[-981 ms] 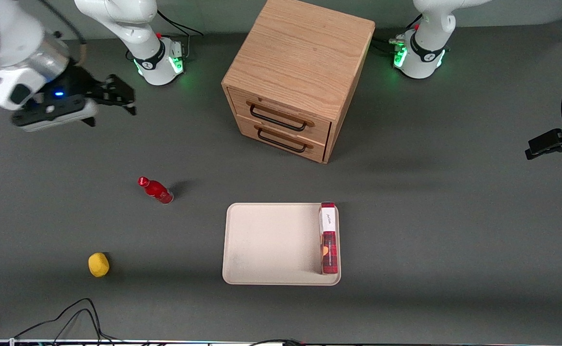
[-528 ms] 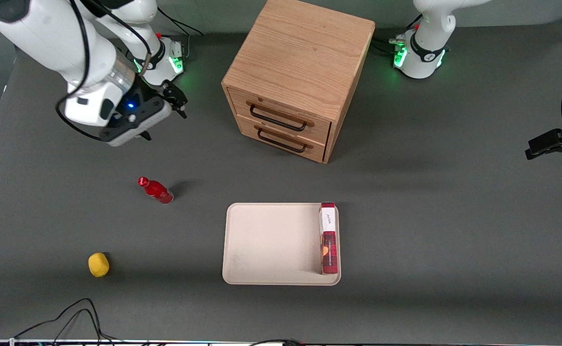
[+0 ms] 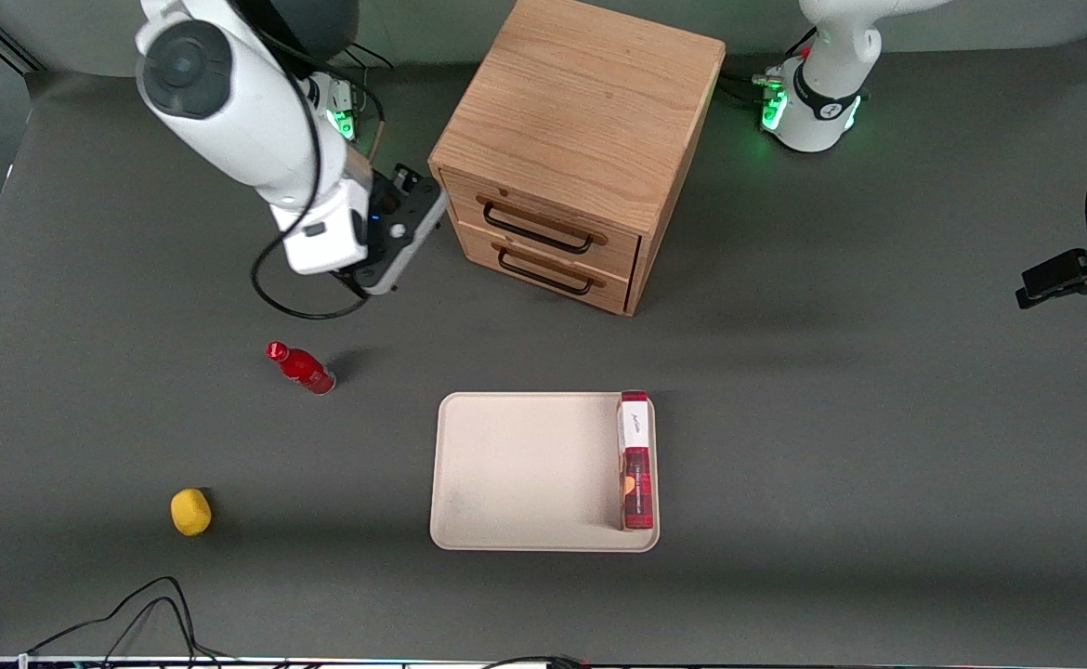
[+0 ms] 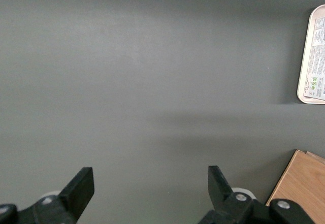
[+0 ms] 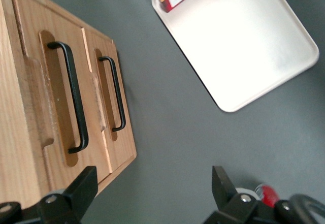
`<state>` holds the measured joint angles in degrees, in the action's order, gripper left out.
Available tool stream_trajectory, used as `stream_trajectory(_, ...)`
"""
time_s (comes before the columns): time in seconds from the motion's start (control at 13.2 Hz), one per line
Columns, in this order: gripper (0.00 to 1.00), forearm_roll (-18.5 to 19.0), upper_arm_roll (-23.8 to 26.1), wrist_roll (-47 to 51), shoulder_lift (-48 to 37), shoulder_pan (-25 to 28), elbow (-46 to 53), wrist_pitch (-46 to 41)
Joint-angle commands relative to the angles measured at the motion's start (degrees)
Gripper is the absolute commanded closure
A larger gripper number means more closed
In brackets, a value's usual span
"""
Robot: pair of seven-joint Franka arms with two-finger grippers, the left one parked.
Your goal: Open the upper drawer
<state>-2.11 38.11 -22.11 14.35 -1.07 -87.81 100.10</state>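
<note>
The oak cabinet (image 3: 581, 102) stands at the back of the table. Its upper drawer (image 3: 543, 221) is shut, with a thin black wire handle (image 3: 536, 234) across its front. The matching lower drawer (image 3: 543, 268) is shut too. My right gripper (image 3: 413, 197) hovers beside the cabinet's front corner, toward the working arm's end, not touching it. In the right wrist view the gripper (image 5: 152, 191) is open and empty. The upper drawer (image 5: 57, 102) and its handle (image 5: 75, 97) lie ahead of one finger (image 5: 81, 188).
A beige tray (image 3: 516, 465) lies nearer the front camera than the cabinet, with a red box (image 3: 636, 460) along one edge. A red bottle (image 3: 302, 368) stands on the mat nearer the camera than the gripper. A yellow object (image 3: 190, 511) sits near the front.
My right arm has swung from the working arm's end of the table toward the cabinet. The gripper has turned toward the drawer fronts. The drawers have not moved.
</note>
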Motion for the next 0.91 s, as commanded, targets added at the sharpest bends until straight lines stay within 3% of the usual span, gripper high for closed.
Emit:
stream_trajectory(0.0, 0.00, 1.8, 0.0, -3.4, 4.7, 2.8, 2.9, 2.5)
stream_trajectory(0.83, 0.00, 2.2, 0.7, -3.6, 9.0, 7.9, -0.4, 13.2)
